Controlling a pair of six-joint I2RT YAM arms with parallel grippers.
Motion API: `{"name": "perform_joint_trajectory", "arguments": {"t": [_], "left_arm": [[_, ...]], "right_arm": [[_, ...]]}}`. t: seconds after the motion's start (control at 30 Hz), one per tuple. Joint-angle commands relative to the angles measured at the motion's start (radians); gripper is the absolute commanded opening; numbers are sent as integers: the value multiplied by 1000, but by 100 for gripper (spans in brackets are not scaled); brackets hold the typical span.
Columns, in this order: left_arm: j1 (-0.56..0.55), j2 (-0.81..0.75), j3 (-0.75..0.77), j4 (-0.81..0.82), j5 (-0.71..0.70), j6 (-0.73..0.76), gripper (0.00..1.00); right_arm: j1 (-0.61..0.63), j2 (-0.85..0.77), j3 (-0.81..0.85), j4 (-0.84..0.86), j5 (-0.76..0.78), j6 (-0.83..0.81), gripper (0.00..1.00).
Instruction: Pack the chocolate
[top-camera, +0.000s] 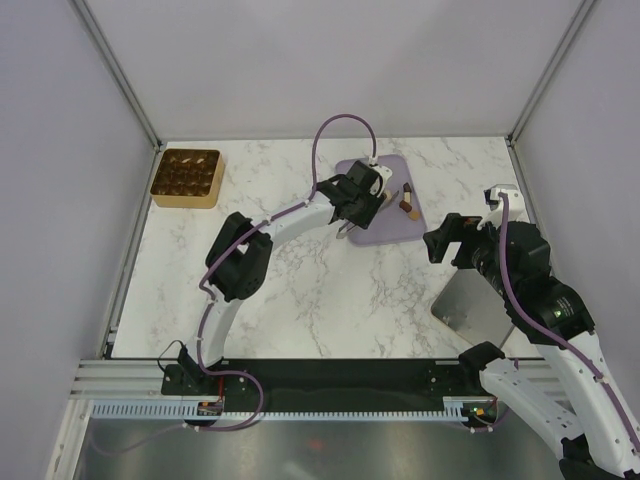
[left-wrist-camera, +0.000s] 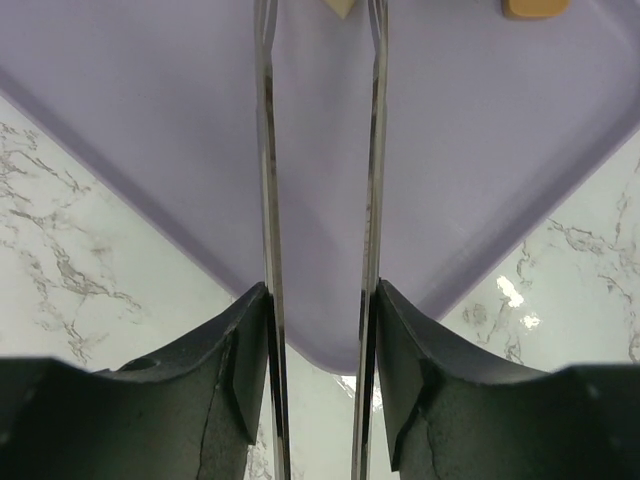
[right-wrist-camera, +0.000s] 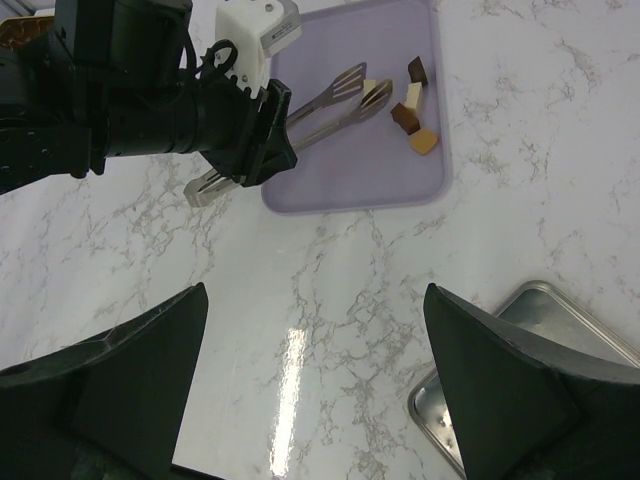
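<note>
Currently tongs (right-wrist-camera: 330, 100) are gripped by the left end effector (left-wrist-camera: 322, 290), tips astride a cream chocolate (right-wrist-camera: 370, 88); squeezed off-centre, it could be flicked off the tray (right-wrist-camera: 340, 180).

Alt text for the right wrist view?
The left hand holds metal tongs over a lilac tray, tips beside the chocolate pieces. The open right hand frames the marble table; a steel tray corner shows lower right.

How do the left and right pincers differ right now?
The left pincer is clamped on metal tongs; the right pincer is wide open, holding nothing. The left sits at the lilac tray's corner, tongs reaching toward the chocolate; the right hangs over the marble table beside a steel tray. Both are black.
</note>
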Motion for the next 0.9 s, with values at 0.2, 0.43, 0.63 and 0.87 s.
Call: {"name": "perform_joint_trajectory", "arguments": {"t": [0.2,0.43,0.63,0.87], "left_arm": [[-6,-17,34,32,-19,22,42],[-6,-138,-49,2,-17,-41,33],[-3,-285,-120,-70,-74,-87,28],[86,-417,-104,-218,-76,-120,26]], "right_arm": [[3,-5,12,14,11,9,98],[3,-10,15,12,-12,27,97],[3,-16,14,12,-27,41,97],[3,-28,3,15,-40,47,97]]}}
